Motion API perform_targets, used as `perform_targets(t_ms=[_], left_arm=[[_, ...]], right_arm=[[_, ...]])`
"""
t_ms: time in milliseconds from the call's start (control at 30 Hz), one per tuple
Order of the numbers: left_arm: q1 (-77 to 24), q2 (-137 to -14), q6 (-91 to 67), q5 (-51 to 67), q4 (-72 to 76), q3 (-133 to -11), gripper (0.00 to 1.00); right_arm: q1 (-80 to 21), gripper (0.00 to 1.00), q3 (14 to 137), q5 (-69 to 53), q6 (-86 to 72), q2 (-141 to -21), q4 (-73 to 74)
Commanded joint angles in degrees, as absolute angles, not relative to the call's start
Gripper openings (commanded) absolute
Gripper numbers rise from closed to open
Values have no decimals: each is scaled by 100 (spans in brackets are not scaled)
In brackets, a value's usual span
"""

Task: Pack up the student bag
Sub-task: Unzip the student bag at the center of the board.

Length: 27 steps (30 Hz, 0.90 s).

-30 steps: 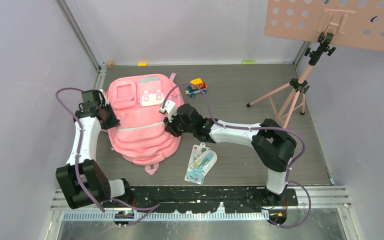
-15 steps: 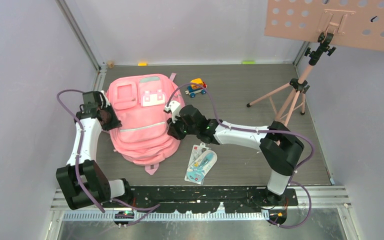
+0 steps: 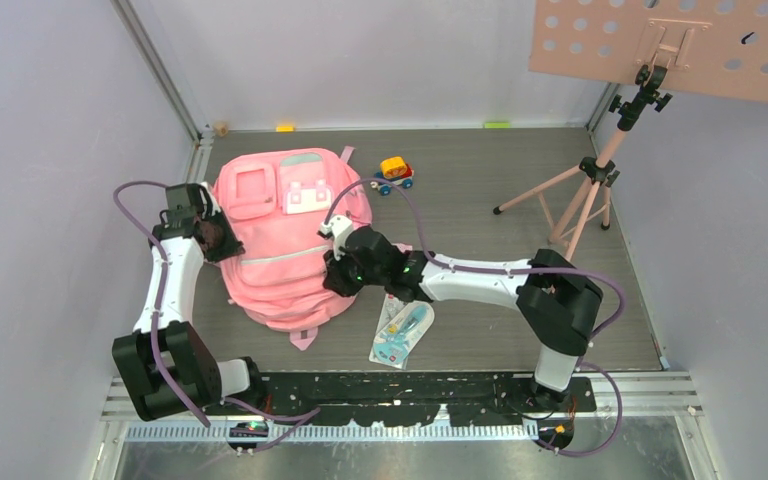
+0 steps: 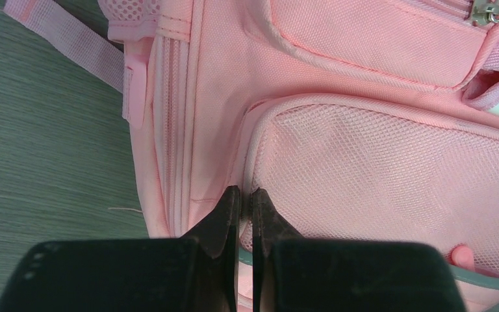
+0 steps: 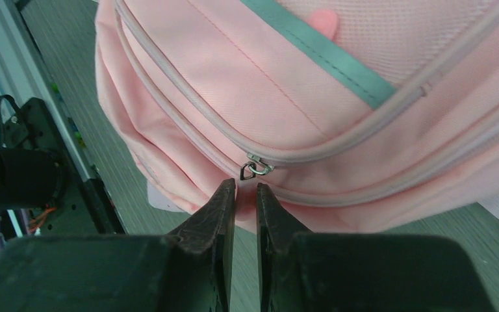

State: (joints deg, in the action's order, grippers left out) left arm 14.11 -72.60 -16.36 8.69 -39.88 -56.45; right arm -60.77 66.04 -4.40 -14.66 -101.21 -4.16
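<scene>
Far left: left gripper [image 3: 215, 238] at the left flank of the bag [image 3: 270, 280], fingers pressed almost together, tips on the seam beside a mesh pocket [image 4: 390, 175]; unclear whether any fabric is caught between them. Bag flat on the counter [image 3: 480, 200], left of centre, front pockets up, between the two grippers. At its right edge: right gripper [image 3: 333, 272], fingers likewise drawn nearly together with only a slit between, pinching the zipper's pink pull tab; its metal end just beyond the tips. Right of the bag: blister pack [image 3: 400, 333] toward the near edge, toy car [image 3: 394, 172] near the bag's far corner. Far right: music stand [image 3: 585, 190].
</scene>
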Motion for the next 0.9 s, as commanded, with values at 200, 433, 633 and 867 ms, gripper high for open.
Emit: perform_targets(t_ms=[200,433,633,867], left_arm=[[1253,-6978,-2048,1671,-3553,-5502,0],[1037,-6864,-2175,2110,-3301,-5411,0],[688,-6387,-2864,2273,-2814,-4915,0],[-522,-5869,-3714,1651,-2293,-4382,0]], right_arm=[[-6558,1,7702,-540,-2504,-10889,-830],[-6498,1,8208,-39,-2318,-11229,-498],[-6147,0,7941,-18,-2254,-11032,-228],[-5811,0,7500,-115,-1961,-10584,295]])
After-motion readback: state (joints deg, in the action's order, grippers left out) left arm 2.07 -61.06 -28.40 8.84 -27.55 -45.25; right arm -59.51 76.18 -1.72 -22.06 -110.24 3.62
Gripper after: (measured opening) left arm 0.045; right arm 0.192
